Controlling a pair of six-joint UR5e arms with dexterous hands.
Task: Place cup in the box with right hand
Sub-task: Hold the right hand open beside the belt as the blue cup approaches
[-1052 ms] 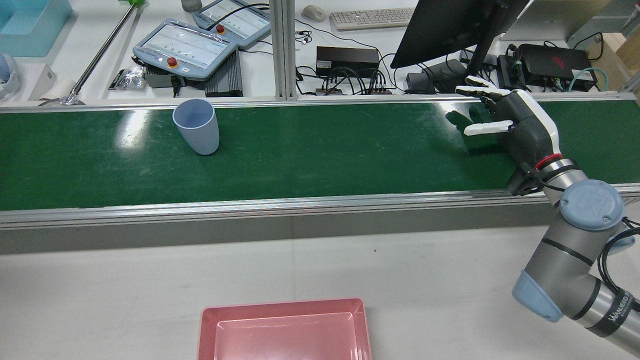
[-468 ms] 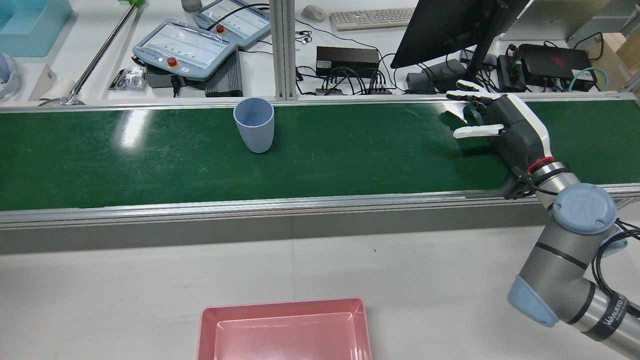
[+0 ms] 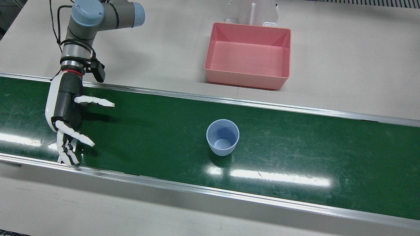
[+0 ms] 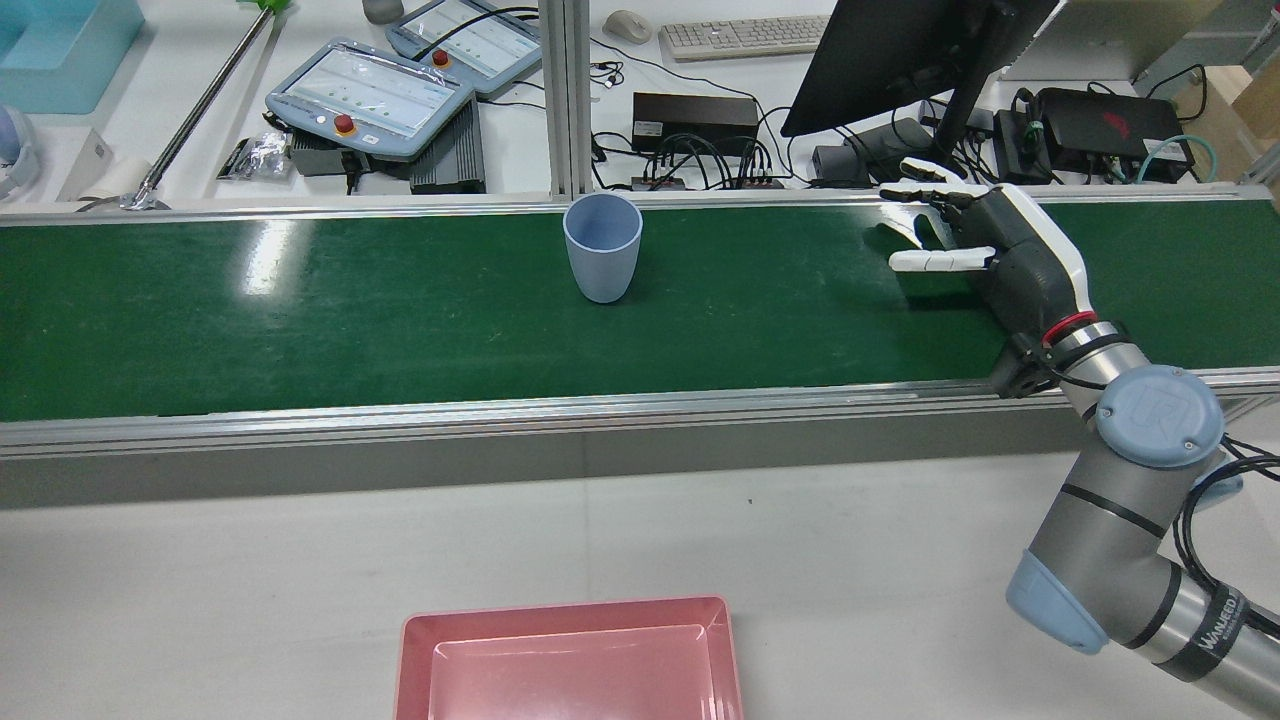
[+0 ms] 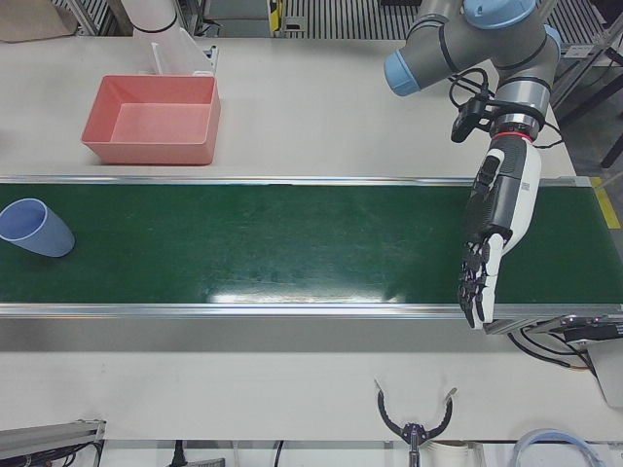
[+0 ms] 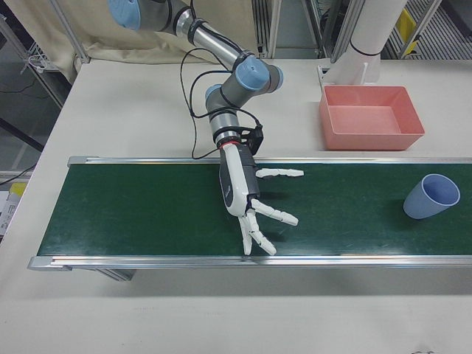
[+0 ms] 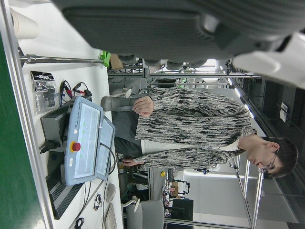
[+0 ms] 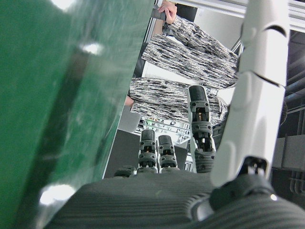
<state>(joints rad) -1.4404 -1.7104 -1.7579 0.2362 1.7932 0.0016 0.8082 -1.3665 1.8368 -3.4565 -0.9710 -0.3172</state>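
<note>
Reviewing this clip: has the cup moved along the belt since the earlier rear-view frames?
Yes. The cup has travelled rightward in the rear view, from left of the aluminium post to just right of it, closer to the open right hand.

Robotics lab/test cell: green conveyor belt (image 4: 400,330) across bench; teach pendants (image 4: 370,100) at 11 o'clock, monitor (image 4: 890,60) w/ keyboard (image 4: 745,37) at 1 o'clock.

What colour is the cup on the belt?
Light blue; the cup shows best in the front view, upright on the green belt.
</note>
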